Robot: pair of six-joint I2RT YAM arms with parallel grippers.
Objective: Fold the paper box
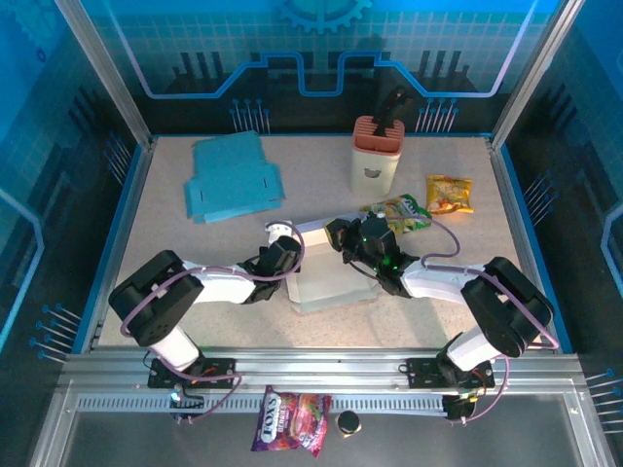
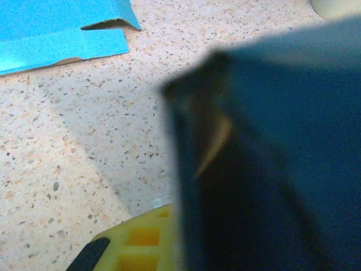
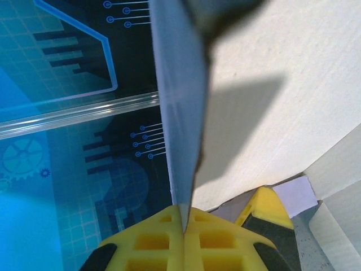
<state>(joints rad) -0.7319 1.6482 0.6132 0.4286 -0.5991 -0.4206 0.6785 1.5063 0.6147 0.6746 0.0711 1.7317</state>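
Paper box (image 1: 331, 282): it sits in the middle of the speckled surface (image 1: 321, 175), between the two arms. It is partly raised, and its pale inside faces up.
Left jaws: closed at the box's left wall, seen from the top view. From the left wrist, a blurred dark blue panel (image 2: 271, 158) of the box lies hard against the one yellow finger (image 2: 141, 243) that shows (the other is hidden behind it). The grip therefore reads as being on the box.
Right jaws: closed on the box's far wall. From the right wrist, a thin blue sheet stands edge-on, pinched between the yellow fingers (image 3: 146, 243). The white inner face of the box (image 3: 282, 84) spreads out to its right.
Flat blue blanks (image 1: 234, 177): a stack of unfolded sheets lies at the far left of the surface, well apart from the box. A corner of it (image 2: 56, 34) also shows from the left wrist.
Peach-topped holder (image 1: 377, 151): it stands upright at the far side with a black handle sticking out of it.
Green snack packet (image 1: 404, 212): it lies flat just behind the right jaws.
Yellow snack packet (image 1: 450, 193): it lies beside the green one, further right.
Below the front rail: a red-and-purple sweet packet (image 1: 290, 420) lies beside a small black round thing (image 1: 348, 422).
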